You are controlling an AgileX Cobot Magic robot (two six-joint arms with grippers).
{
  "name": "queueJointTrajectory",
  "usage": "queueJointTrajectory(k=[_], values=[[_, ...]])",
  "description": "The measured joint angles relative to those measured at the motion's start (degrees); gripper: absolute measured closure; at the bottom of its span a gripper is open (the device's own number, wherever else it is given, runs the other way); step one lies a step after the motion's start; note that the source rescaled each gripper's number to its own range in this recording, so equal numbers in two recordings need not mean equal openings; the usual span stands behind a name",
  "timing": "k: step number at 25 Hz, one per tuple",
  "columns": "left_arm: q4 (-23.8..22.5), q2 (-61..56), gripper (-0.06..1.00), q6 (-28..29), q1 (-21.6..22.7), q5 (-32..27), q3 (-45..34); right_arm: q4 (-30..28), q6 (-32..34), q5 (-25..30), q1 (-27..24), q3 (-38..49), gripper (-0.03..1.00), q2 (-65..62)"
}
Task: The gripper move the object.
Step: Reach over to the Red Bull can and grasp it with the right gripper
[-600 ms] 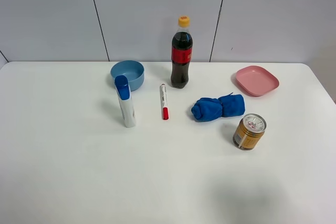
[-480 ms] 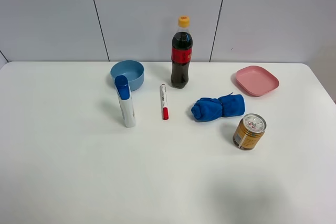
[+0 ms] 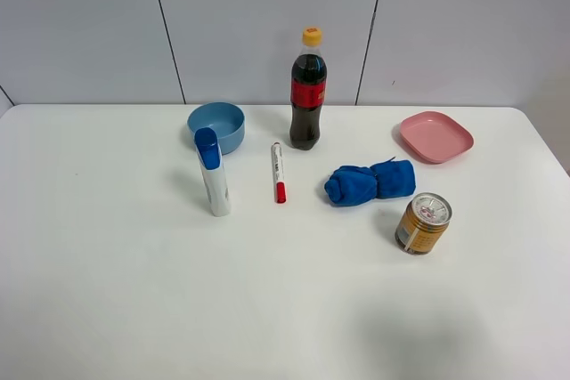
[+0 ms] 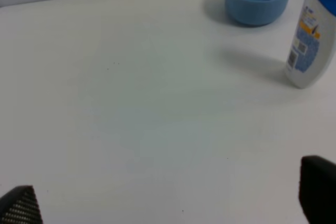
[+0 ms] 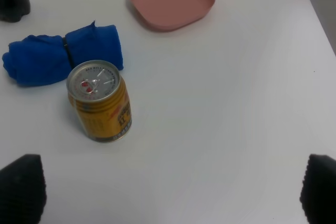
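The gold-orange can (image 3: pixel 423 223) stands upright on the white table at the right, just in front of a rolled blue cloth (image 3: pixel 370 182). In the right wrist view the can (image 5: pixel 101 100) stands ahead of my right gripper (image 5: pixel 170 190). That gripper's dark fingertips (image 5: pixel 21 187) are spread wide, open and empty, apart from the can. My left gripper (image 4: pixel 168 203) is open and empty over bare table at the left. Neither gripper shows in the exterior high view.
A cola bottle (image 3: pixel 308 91) stands at the back centre. A blue bowl (image 3: pixel 215 126), a white bottle with a blue cap (image 3: pixel 212 173) and a red-capped marker (image 3: pixel 278 172) are left of centre. A pink plate (image 3: pixel 435 136) lies at the back right.
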State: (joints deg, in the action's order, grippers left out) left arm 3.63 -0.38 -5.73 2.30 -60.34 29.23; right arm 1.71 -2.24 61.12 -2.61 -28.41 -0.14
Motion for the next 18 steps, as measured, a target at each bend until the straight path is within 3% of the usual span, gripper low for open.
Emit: queueJointTrajectory(k=[18], values=[[0.0,0.0,-0.06,0.0,0.0,0.0,0.0,-0.6,0.0,-0.1,0.0,-2.9,-0.03,4.3]])
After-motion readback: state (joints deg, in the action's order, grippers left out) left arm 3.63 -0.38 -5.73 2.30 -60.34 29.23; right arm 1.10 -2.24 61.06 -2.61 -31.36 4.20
